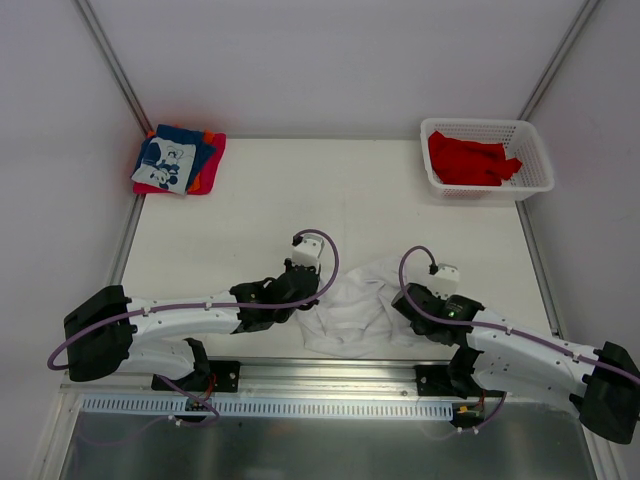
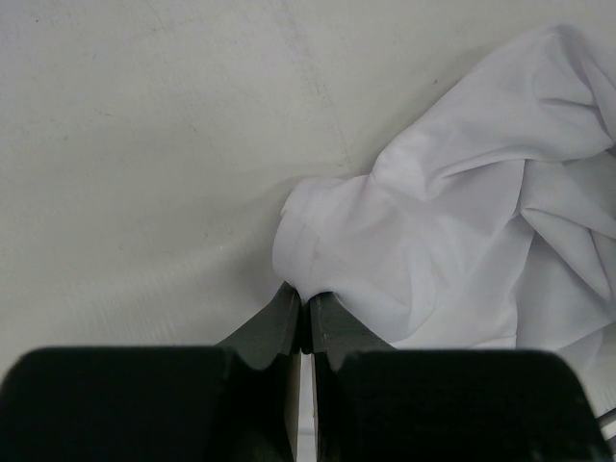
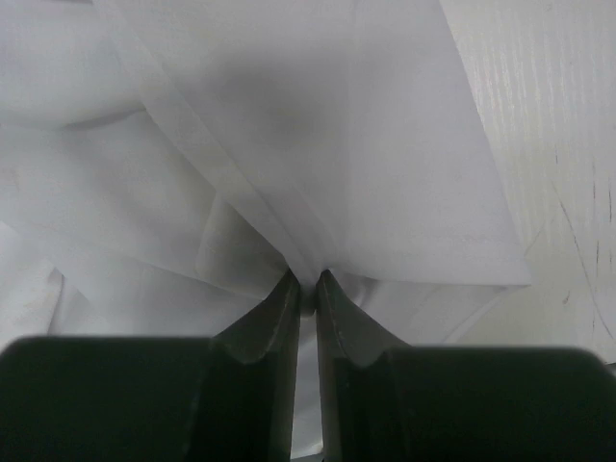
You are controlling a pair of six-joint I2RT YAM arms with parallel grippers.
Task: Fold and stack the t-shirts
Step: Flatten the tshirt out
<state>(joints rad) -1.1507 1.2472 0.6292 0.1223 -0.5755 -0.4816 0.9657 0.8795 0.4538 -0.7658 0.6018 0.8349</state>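
At far left the folded stack looks finished. The left gripper is pinched shut on the hem of the crumpled white t-shirt at the table's near edge. The right gripper, almost closed, nips a fold of it. The red t-shirts in the basket are not yet folded.

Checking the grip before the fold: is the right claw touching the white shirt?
Touching. The right wrist view shows the right claw pinching a fold of the white shirt.

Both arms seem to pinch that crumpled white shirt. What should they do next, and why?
Probably lift a little and draw apart, to spread it flat. The white shirt lies crumpled; the left fingers pinch its edge, the right fingers a fold, so it looks ready to stretch out.
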